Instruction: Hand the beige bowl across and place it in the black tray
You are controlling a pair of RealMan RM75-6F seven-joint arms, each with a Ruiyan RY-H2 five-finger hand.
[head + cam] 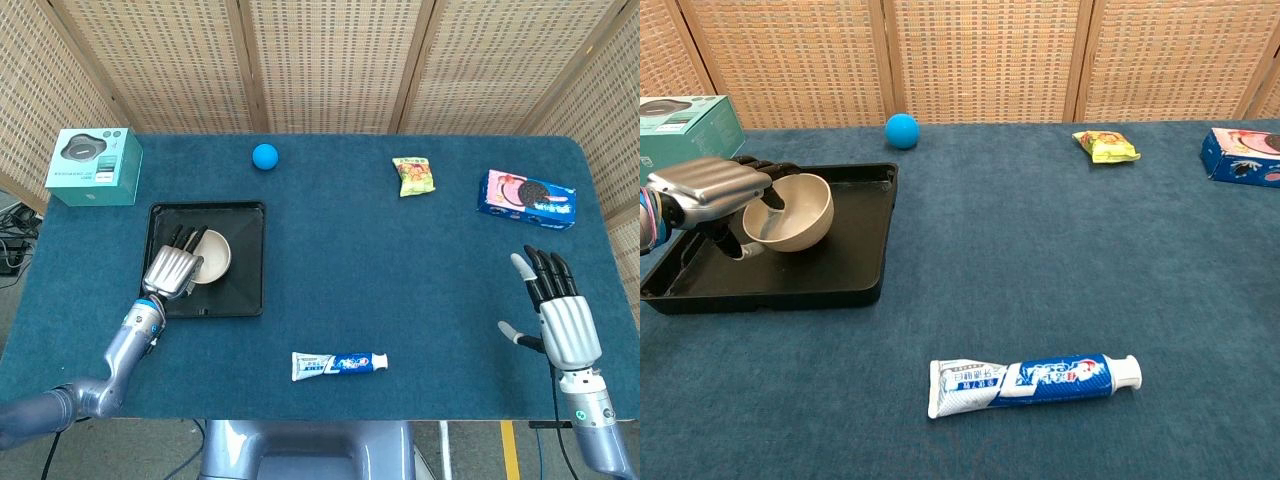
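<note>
The beige bowl [211, 256] [793, 212] sits low inside the black tray [245, 295] [840, 280] at the table's left, tipped slightly toward me. My left hand [172, 269] [708, 187] grips the bowl's left rim, fingers over the edge and thumb below. Whether the bowl's base touches the tray floor I cannot tell. My right hand [560, 310] hovers open, fingers spread, over the table's right front corner, far from the tray; the chest view does not show it.
A teal box [94, 166] stands left of the tray at the back. A blue ball [264, 155] lies behind the tray. A toothpaste tube [340, 363] lies near the front edge. A snack packet [414, 176] and a blue cookie box [528, 198] lie at the back right.
</note>
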